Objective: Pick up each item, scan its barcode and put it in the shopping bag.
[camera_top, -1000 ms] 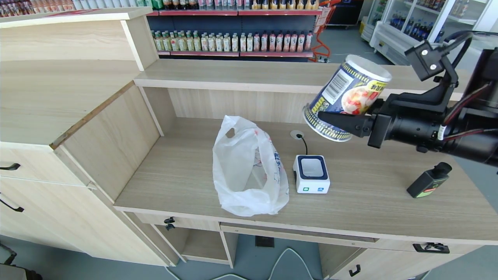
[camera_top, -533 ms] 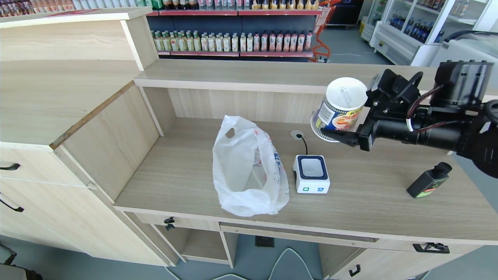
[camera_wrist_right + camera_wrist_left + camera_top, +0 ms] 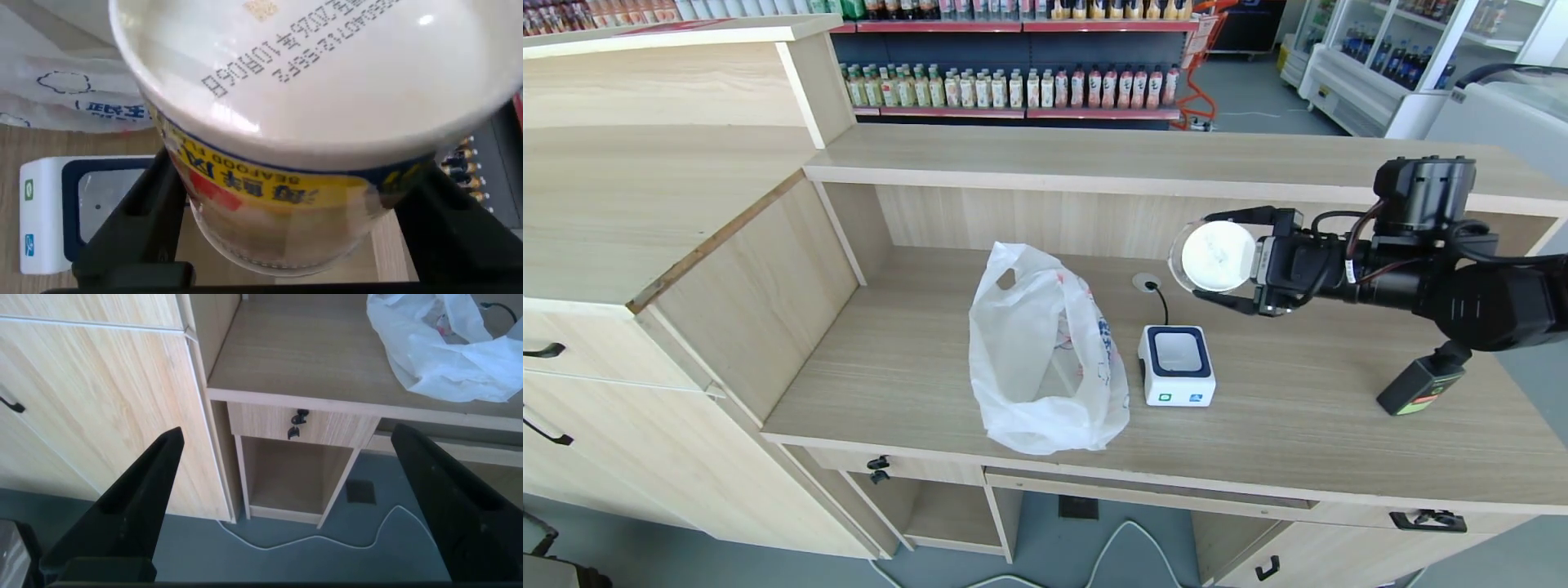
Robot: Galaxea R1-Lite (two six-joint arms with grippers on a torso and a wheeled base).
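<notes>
White and glossy at its base, the round noodle cup (image 3: 1218, 253) with its blue-and-yellow wall lies sideways, pinched in our right gripper (image 3: 1213, 256) above the pale wood-grain desk (image 3: 1298, 416), near the boxy white scanner (image 3: 1176, 365). We cannot make out its barcode. Our left gripper (image 3: 288, 434) hangs spread wide.

The right end effector (image 3: 1222, 258) grips the noodle cup (image 3: 1214, 253) sideways; the scanner (image 3: 1176, 365) sits below it, the shopping bag (image 3: 1037, 351) beyond.

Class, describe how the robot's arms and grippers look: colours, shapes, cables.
Right arm: black rounded segments, a cylindrical housing, thin cables with a white tag. Right gripper: black, two flat tapered fingers. Left gripper: black wedge-shaped fingers.
</notes>
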